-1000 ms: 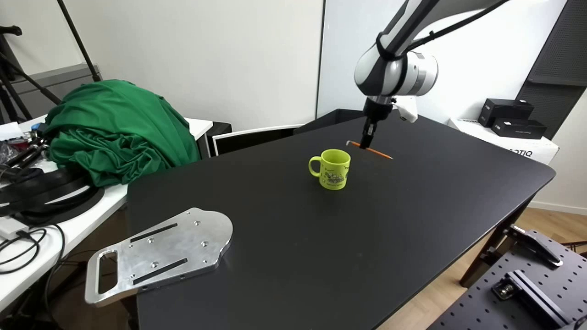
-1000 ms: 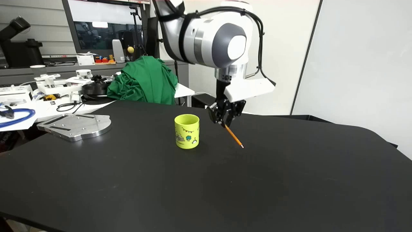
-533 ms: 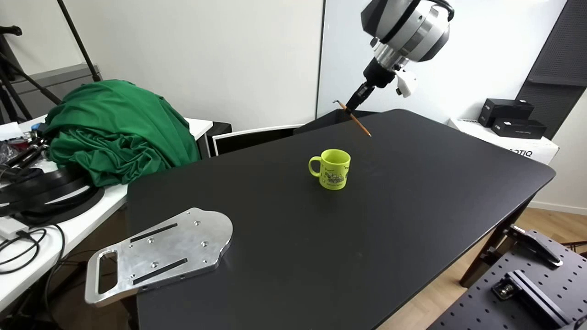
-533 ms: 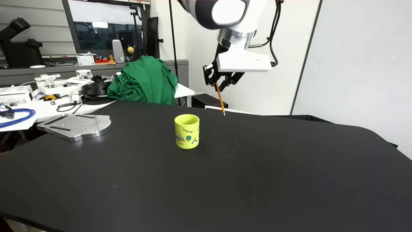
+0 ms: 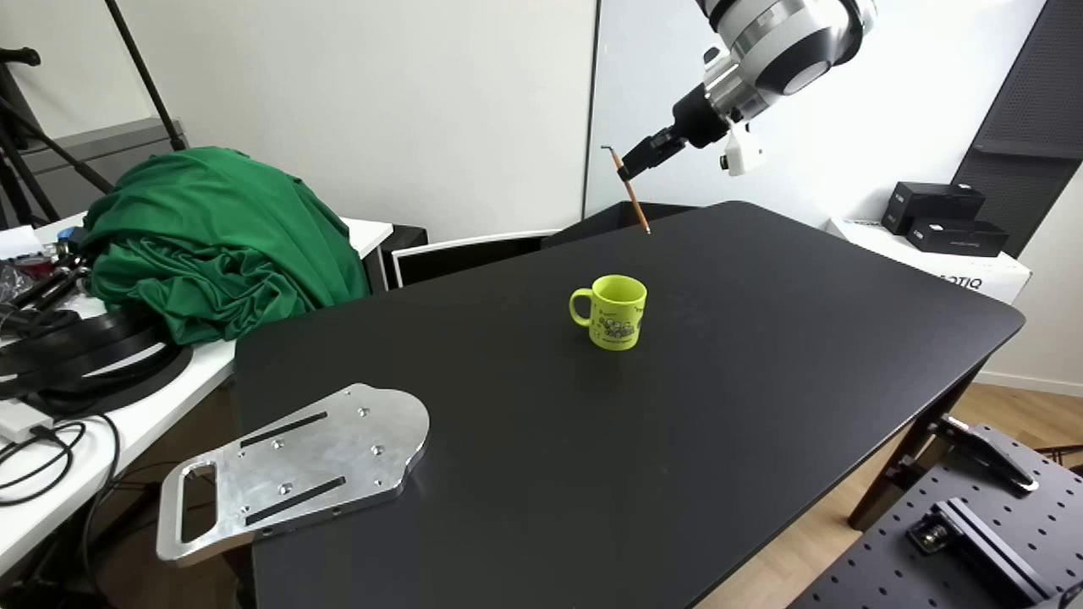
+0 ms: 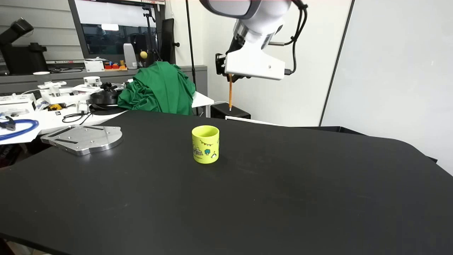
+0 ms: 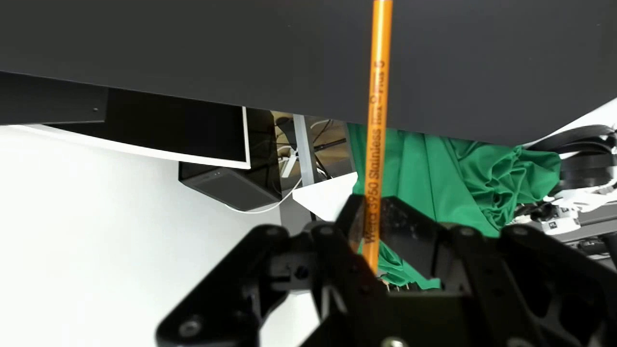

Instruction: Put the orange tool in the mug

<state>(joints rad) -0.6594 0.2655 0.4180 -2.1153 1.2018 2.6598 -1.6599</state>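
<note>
Your orange tool hangs tilted in an exterior view's upper middle, gripped by the pincer, well apart from the mug on the bench at mid-frame. Lower it slanted or off-centre and it could catch the rim, twisting the tool or toppling the mug.

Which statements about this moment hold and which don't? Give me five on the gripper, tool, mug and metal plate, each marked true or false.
1. The gripper holds the orange tool. True.
2. The mug stands upright on the black table. True.
3. The orange tool is inside the mug. False: it is held in the air, outside the mug.
4. The metal plate sticks out past the table's edge. True.
5. The mug's sides are plain. False: drawings are printed on them.
</note>
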